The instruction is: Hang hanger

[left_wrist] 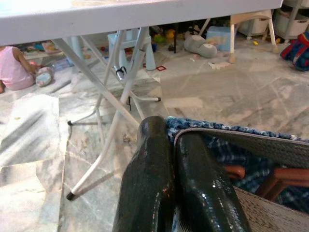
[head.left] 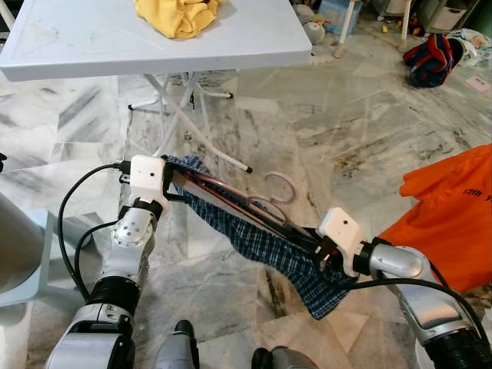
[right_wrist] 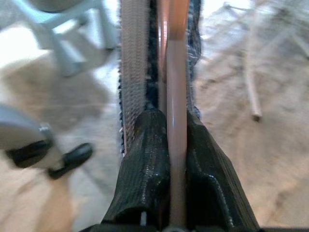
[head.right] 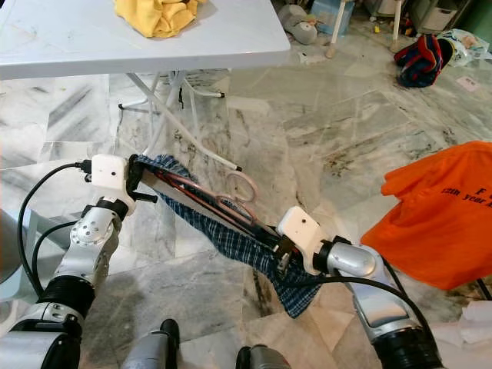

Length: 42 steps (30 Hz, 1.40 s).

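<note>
We see the hanger (head.left: 257,209) with blue plaid shorts (head.left: 269,250) held above the marble floor (head.left: 346,138) between both arms: the left claw (left_wrist: 171,159) pinches the waistband end, the right claw (right_wrist: 176,140) is clamped on the hanger's bar.

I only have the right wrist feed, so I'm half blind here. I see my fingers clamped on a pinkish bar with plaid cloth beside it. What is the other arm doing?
Observer: The left tool is shut on the waistband end of the plaid shorts, stretching them between both arms.
Operator: Where is the hanger's hook?
Observer: The hook sticks out mid-span, pointing away from the robot, above the floor.
Operator: Anything ahead?
Observer: A white folding table with a yellow cloth on it.
</note>
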### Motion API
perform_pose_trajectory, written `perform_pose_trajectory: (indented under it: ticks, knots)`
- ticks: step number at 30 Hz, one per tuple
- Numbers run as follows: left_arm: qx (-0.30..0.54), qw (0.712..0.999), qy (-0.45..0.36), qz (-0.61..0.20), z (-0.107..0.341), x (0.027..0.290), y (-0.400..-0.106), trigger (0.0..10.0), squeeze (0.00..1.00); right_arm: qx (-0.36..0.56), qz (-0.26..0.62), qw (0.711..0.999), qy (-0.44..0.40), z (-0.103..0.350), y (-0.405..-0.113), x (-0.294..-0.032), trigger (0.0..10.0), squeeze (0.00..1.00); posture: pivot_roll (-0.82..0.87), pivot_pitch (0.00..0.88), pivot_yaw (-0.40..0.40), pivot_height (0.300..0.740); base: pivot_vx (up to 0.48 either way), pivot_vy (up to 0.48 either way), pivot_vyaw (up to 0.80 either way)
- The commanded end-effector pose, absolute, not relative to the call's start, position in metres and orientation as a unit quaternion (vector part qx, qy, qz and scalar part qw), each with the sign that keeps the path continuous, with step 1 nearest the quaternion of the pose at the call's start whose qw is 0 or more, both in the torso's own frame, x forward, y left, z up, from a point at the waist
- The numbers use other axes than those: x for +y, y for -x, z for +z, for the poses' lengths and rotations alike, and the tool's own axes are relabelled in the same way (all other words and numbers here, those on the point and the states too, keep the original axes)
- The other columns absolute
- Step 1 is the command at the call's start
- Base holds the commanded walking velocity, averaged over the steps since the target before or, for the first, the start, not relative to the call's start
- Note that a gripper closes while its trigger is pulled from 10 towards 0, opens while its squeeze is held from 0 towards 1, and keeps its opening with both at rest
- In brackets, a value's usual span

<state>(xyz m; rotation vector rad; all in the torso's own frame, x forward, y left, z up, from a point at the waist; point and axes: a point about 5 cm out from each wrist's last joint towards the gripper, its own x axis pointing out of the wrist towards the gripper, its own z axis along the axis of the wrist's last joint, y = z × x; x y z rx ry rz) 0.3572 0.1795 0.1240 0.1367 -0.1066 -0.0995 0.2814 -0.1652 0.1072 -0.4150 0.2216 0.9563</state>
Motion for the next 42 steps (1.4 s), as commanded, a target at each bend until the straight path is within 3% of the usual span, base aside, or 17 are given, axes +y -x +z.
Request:
perform_pose_trajectory:
  ticks: [1,9,18,27,30,35,42]
  knots:
    - [-0.057,0.997,-0.061,-0.002,0.130,0.200,-0.359,0.0,0.00,0.134,0.465,0.851,0.204,0.106,-0.273,-0.185,10.0,0.00,0.04,0.249,-0.107,0.740,0.000,0.000,0.00]
    - [-0.032,0.998,-0.050,-0.003,0.120,0.201,-0.357,0.0,0.00,0.130,0.487,0.845,0.179,0.124,-0.270,-0.200,10.0,0.00,0.03,0.252,-0.100,0.740,0.000,0.000,0.00]
    - [-0.010,0.999,-0.031,-0.002,0.110,0.200,-0.355,0.0,0.00,0.103,0.486,0.857,0.135,0.148,-0.275,-0.213,10.0,0.00,0.04,0.251,-0.101,0.740,0.000,0.000,0.00]
    - [-0.005,0.999,-0.009,-0.046,0.097,0.166,-0.348,0.0,0.00,0.026,0.433,0.901,-0.001,0.162,-0.294,-0.183,10.0,0.00,0.04,0.249,-0.108,0.740,0.000,0.000,0.00]
    - [-0.005,0.999,-0.006,-0.053,0.096,0.161,-0.347,0.0,0.00,0.018,0.419,0.907,-0.013,0.161,-0.297,-0.176,10.0,0.00,0.04,0.249,-0.109,0.740,0.000,0.000,0.00]
    - [-0.013,0.997,0.012,-0.078,0.094,0.143,-0.342,0.0,0.00,-0.036,0.320,0.944,-0.072,0.167,-0.317,-0.153,10.0,0.00,0.04,0.252,-0.114,0.740,0.000,0.000,0.00]
    - [-0.014,0.995,0.022,-0.093,0.093,0.135,-0.340,0.0,0.00,-0.099,0.241,0.960,-0.101,0.182,-0.329,-0.142,10.0,0.00,0.05,0.251,-0.114,0.740,0.000,0.000,0.00]
